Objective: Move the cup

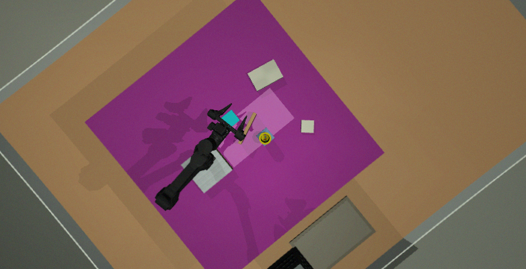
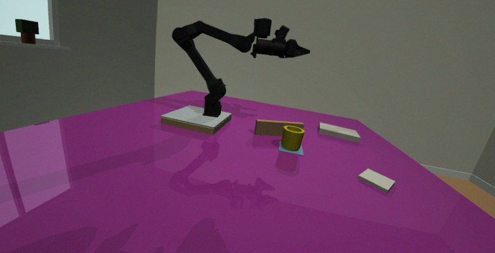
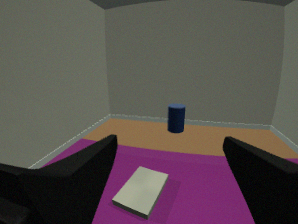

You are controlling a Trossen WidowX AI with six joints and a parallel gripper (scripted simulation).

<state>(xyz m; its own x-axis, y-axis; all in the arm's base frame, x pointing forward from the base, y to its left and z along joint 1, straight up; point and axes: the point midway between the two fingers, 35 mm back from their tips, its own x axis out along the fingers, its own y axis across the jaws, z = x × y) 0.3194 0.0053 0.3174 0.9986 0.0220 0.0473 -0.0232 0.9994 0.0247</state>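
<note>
A yellow cup (image 1: 264,138) (image 2: 292,138) with marbles inside stands upright on a small light-blue pad (image 2: 299,152) near the middle of the purple table. A cyan pad (image 1: 231,118) lies to the cup's left in the top view, on the other side of a wooden plank (image 1: 248,126) (image 2: 269,127). My gripper (image 1: 237,111) (image 2: 304,51) (image 3: 171,142) is open and empty. It hangs high above the table, over the cyan pad, and points roughly level. The cup does not show in the wrist view.
Two beige slabs lie on the table: a large one (image 1: 265,74) (image 2: 338,132) (image 3: 141,191) and a small one (image 1: 307,126) (image 2: 376,179). The arm's base stands on a grey plate (image 1: 213,177) (image 2: 187,117). A dark blue cylinder (image 3: 176,117) stands on the floor beyond the table.
</note>
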